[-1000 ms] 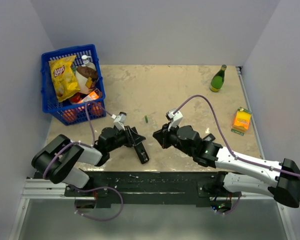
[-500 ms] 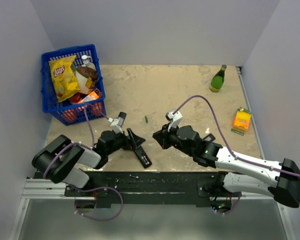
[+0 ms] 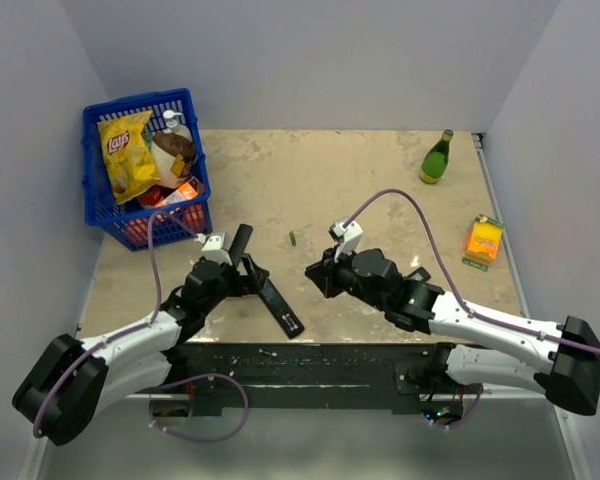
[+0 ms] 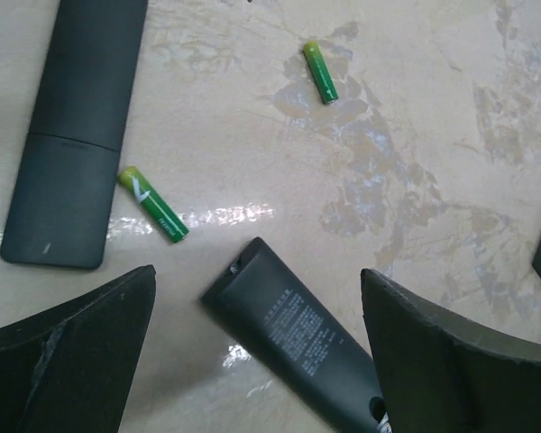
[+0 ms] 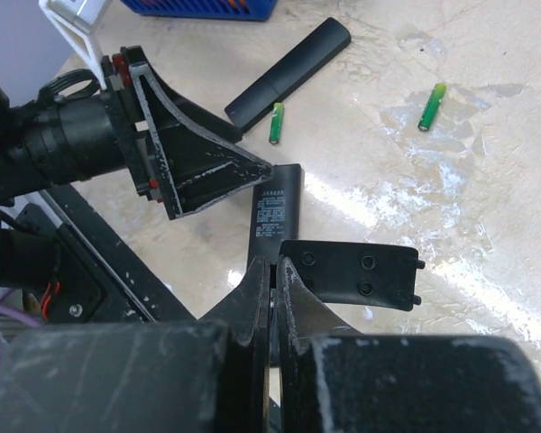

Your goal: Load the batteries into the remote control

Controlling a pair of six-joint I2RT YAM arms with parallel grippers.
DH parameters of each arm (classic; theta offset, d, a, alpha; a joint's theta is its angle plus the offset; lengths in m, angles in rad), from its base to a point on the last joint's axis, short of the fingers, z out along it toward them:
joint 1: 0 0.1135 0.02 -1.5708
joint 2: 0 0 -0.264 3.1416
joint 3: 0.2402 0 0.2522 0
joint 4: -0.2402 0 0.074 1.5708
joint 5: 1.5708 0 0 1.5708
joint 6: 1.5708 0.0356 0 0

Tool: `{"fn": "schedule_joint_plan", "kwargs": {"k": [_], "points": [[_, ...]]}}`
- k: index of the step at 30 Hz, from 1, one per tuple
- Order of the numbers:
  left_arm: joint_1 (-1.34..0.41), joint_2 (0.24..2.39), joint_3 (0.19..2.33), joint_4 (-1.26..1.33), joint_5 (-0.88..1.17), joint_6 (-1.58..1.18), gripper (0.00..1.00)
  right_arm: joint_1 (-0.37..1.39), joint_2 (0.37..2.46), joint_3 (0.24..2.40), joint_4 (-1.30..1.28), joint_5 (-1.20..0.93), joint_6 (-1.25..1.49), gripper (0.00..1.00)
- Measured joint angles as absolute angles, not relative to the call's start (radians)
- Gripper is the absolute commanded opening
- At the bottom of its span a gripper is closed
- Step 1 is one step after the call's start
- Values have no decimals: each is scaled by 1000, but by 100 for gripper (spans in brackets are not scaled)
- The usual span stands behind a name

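**Left jaws wide over long remote, right jaws closed beside it**

The left gripper (image 4: pixel 257 287) is spread wide and holds nothing. Its two dark, scuffed fingers (image 4: pixel 72 361) straddle the end of the long slim matte-black bar remote (image 4: pixel 293 336). The remote lies flat on the table near the front edge, between the two arms. Its back faces up, with a block of small white print too fine to read.

The right gripper (image 5: pixel 272 271) has its jaws pressed almost together. A flat black plate (image 5: pixel 352 273) with small round holes sits at the tips. I cannot tell whether it is pinched.

There are two green batteries (image 4: pixel 153 204), glossy cylinders with yellowish ends. One has a white mark and lies just beside a shorter black remote (image 4: pixel 72 135), which has a cross seam and rounded corners. The second (image 4: pixel 321 72) lies apart, farther out.

The table (image 3: pixel 360 180) is beige with a glossy, marbled, blotchy surface, and pale grey walls stand on three sides. At far left a blue plastic mesh basket (image 3: pixel 95 205) holds a yellow "Lay's" chip bag (image 3: pixel 128 150). A green glass bottle (image 3: pixel 437 158) stands upright at far right, and an orange carton (image 3: pixel 485 240) sits at the right edge.
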State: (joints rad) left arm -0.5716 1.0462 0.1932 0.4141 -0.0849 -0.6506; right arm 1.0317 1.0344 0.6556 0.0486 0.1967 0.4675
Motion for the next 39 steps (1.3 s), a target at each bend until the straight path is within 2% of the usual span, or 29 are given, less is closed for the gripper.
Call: {"fn": "schedule_joint_plan", "kwargs": {"k": [5, 11, 18, 25, 32, 39], "points": [[-572, 899, 197, 288, -94, -553, 100, 977, 1035, 691, 17, 101, 473, 0], [-572, 782, 276, 293, 74, -425, 100, 872, 1035, 826, -75, -121, 453, 0], [-572, 845, 508, 297, 326, -229, 100, 725, 1042, 997, -137, -411, 443, 0], [-572, 900, 706, 160, 627, 171, 99, 686, 1105, 1030, -165, -640, 437, 0], [-573, 953, 781, -91, 859, 535, 97, 684, 1152, 1036, -165, -815, 426, 0], [-576, 966, 782, -130, 988, 622, 91, 681, 1178, 1051, -158, -941, 419, 0]]}}
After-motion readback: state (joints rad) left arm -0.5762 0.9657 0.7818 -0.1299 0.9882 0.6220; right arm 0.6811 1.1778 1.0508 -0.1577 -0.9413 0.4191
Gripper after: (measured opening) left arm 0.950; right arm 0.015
